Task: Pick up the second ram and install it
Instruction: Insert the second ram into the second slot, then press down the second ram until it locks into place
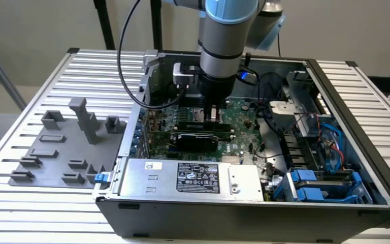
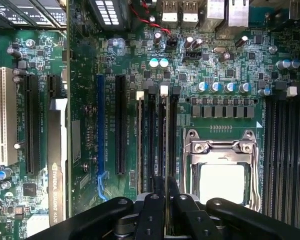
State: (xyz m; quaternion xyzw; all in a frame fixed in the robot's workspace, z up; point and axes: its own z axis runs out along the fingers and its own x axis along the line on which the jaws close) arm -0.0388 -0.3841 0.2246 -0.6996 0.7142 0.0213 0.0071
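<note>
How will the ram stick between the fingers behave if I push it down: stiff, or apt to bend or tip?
The second ram is a thin board seen edge-on, so it is probably stiff along its length but likely to tip sideways if pushed off-centre. The gripper pinches its narrow edge, so it may slip. Its small chips look fragile.

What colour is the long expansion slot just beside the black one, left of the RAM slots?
Blue: the long expansion slot shows best in the wrist view.

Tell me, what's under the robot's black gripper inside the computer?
Under the gripper is the green motherboard, with long memory slots running up from between its fingers. Beside them sits the silver processor socket. The gripper body covers the slots' near ends.
</note>
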